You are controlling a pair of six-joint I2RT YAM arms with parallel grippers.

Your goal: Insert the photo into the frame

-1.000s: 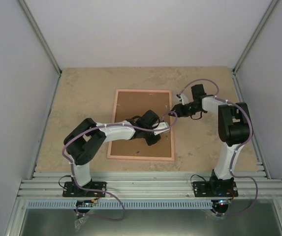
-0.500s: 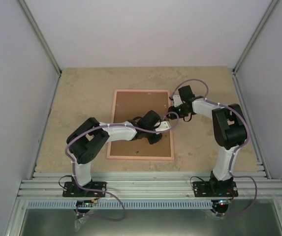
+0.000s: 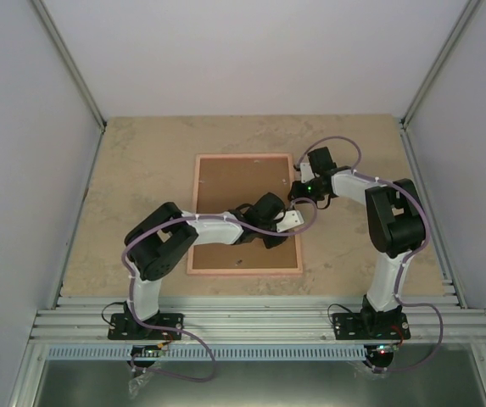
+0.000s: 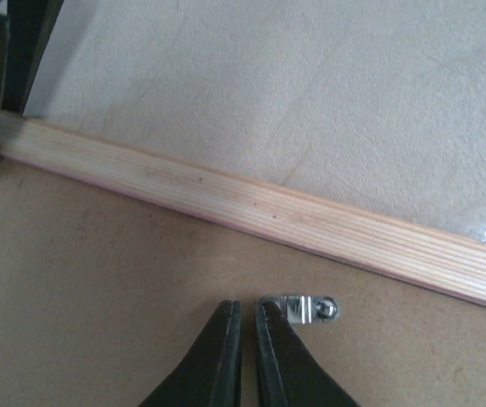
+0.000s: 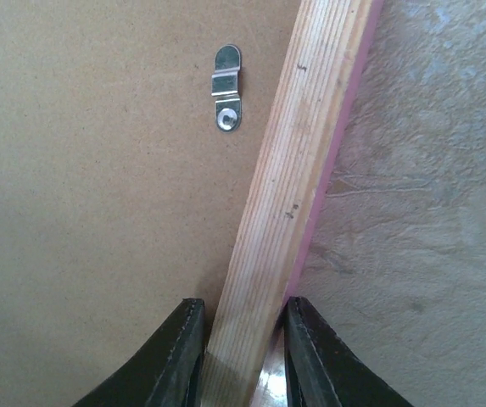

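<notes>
The frame (image 3: 244,270) lies face-down mid-surface (image 3: 141,178), which is mottled beige, stone-like. Its rail is pale wood w/ fine straight grain; the pink outer edge is clearest in the right wrist view. A flat brown backing board (image 3: 243,182) fills it. Left gripper (image 4: 247,307): black fingers pressed nearly together, nothing between, just beside a small metal tab (image 4: 308,308). Right gripper (image 5: 244,305): spread astride the rail, thin gap on the board side. From above, both grippers' tips are hidden under the wrists.
</notes>
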